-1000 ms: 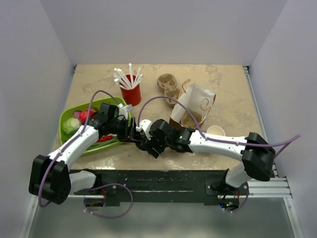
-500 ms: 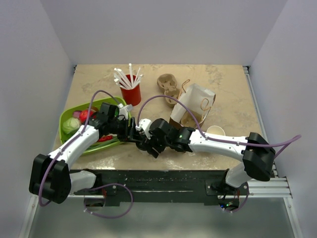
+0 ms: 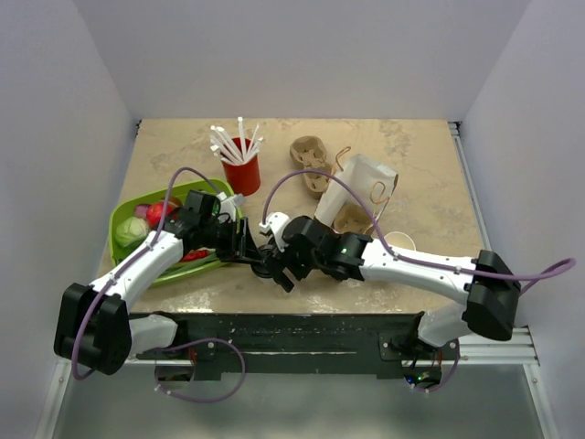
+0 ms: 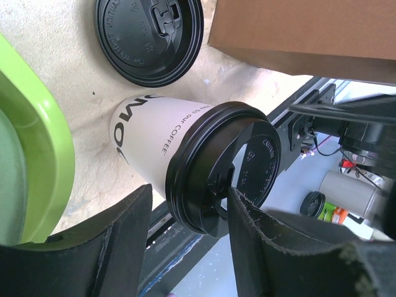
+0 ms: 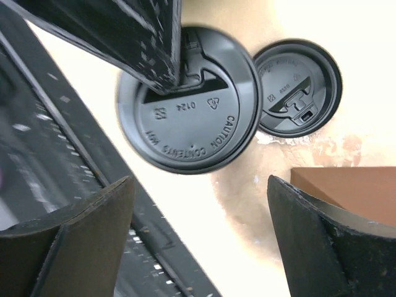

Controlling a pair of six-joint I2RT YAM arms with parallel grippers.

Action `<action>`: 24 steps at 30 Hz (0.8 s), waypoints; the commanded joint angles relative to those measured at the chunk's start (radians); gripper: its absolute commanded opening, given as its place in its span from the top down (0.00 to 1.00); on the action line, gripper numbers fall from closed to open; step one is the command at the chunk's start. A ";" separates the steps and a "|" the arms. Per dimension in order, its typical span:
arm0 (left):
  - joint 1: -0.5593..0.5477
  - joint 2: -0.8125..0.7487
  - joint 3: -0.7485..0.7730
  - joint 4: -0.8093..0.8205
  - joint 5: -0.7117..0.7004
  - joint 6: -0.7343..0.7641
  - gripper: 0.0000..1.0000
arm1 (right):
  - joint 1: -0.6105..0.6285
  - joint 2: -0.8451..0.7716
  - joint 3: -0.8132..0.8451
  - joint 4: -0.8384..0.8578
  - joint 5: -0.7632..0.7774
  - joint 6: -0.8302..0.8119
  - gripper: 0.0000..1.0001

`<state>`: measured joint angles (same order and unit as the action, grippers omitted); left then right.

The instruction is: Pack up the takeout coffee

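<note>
The takeout coffee (image 4: 148,133), a white paper cup with a black sip lid (image 5: 198,117), stands near the table's front edge between the two arms. My left gripper (image 4: 190,189) is closed on its top. One finger lies across the lid and the other fingertip meets the paper wall just under the rim. My right gripper (image 5: 201,185) hangs over the cup, open wide, with the black lid just ahead of its fingertips. In the top view both grippers (image 3: 260,258) crowd together and hide the cup.
A loose black lid (image 4: 148,37) lies beside the cup, next to the brown paper bag (image 3: 361,197). A lidless white cup (image 3: 399,241) stands right of the bag. The green tray (image 3: 112,229) sits left. A red cup of straws (image 3: 242,169) and a cardboard carrier (image 3: 309,160) are behind.
The right gripper's jaws have spread wider and drawn off the cup, and the right arm's elbow has swung right. The left jaws have narrowed slightly onto the cup.
</note>
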<state>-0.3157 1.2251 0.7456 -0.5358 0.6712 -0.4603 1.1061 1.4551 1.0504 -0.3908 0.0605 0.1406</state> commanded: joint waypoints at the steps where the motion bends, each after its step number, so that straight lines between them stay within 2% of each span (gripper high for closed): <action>1: -0.005 0.001 -0.011 0.013 -0.025 0.009 0.45 | 0.001 -0.079 0.083 -0.034 0.001 0.135 0.10; 5: -0.005 0.001 -0.011 0.011 -0.022 0.011 0.45 | -0.009 -0.073 0.141 -0.056 0.041 0.223 0.10; 7: -0.005 0.001 -0.014 0.013 -0.022 0.012 0.45 | -0.034 -0.058 0.155 -0.051 0.044 0.258 0.13; 12: -0.005 0.001 -0.023 0.013 -0.022 0.011 0.45 | -0.106 0.020 0.180 -0.048 -0.043 0.297 0.19; 16: -0.005 -0.009 -0.029 0.014 -0.021 0.008 0.45 | -0.118 0.056 0.128 -0.025 -0.099 0.294 0.23; 20: -0.005 -0.015 -0.029 0.016 -0.024 0.005 0.45 | -0.120 0.102 0.105 -0.103 -0.019 0.300 0.28; 24: -0.005 -0.007 -0.029 0.019 -0.022 0.003 0.45 | -0.120 0.151 0.092 -0.134 -0.005 0.287 0.29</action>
<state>-0.3157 1.2228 0.7315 -0.5243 0.6689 -0.4618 0.9836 1.5635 1.1664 -0.4408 0.0082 0.4320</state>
